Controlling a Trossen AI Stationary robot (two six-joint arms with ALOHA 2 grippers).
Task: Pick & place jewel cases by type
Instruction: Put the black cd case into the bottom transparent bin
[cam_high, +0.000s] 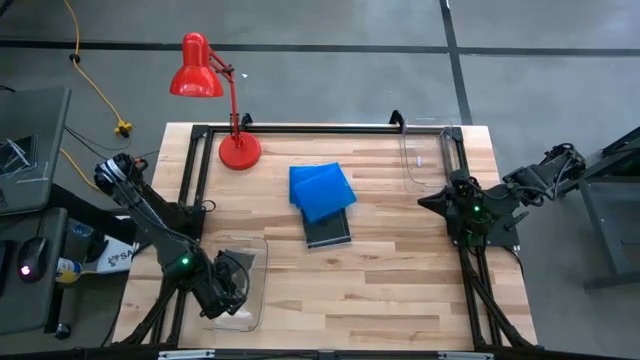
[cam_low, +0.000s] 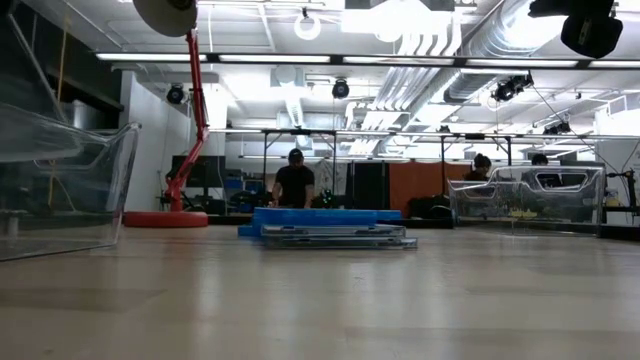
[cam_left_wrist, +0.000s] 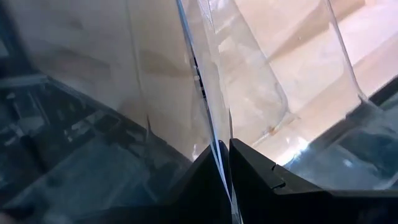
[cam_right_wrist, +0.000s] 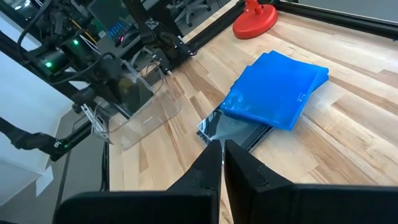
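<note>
A stack of jewel cases lies at mid-table. The blue ones (cam_high: 322, 190) (cam_low: 315, 215) (cam_right_wrist: 277, 90) sit on top, and a dark one (cam_high: 328, 232) (cam_right_wrist: 230, 127) sticks out from under them toward the near edge. My left gripper (cam_high: 228, 292) (cam_left_wrist: 222, 146) is at the near-left corner, over a clear plastic bin (cam_high: 240, 285) (cam_low: 60, 180) (cam_right_wrist: 143, 106). My right gripper (cam_high: 445, 205) (cam_right_wrist: 222, 149) hovers to the right of the stack, shut and empty, pointing toward it. My left gripper pinches a jewel case between its two fingers, one finger on each face of the case. Whether the bin's bottom rests on the table, I cannot tell.
A second clear bin (cam_high: 430, 155) (cam_low: 525, 198) stands at the far-right corner. A red desk lamp (cam_high: 215, 100) (cam_right_wrist: 255, 18) stands on its base at the far left. Bare wood lies between the stack and both bins. People show in the room beyond the table.
</note>
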